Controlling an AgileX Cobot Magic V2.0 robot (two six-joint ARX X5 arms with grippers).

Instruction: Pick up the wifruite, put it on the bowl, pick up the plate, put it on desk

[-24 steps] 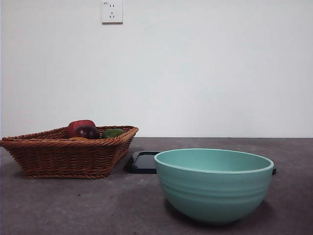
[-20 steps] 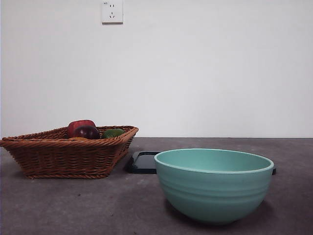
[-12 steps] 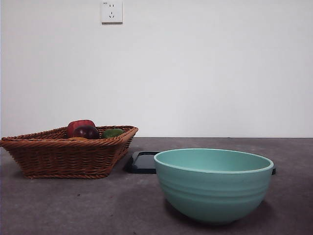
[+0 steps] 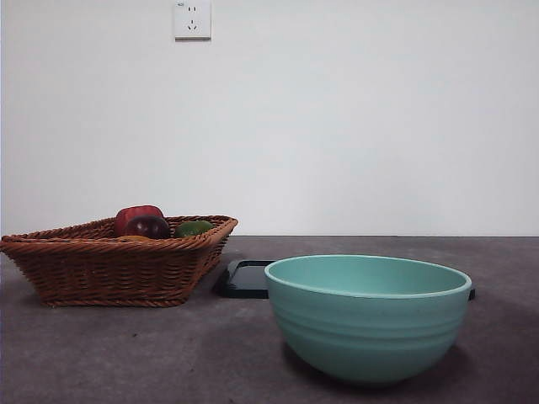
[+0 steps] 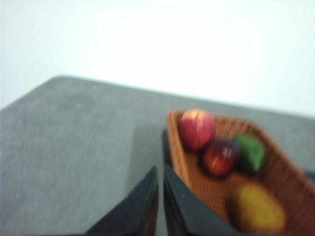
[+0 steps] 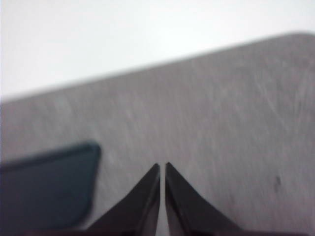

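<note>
Left pincer narrow, empty, at basket rim; wifruite inside basket, just beside it.

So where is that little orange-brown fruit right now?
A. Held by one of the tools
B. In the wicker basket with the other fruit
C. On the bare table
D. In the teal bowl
B: the left wrist view shows the orange-brown fruit lying in the basket beside the red, dark purple and green fruit; both tools are shut on nothing.
</note>
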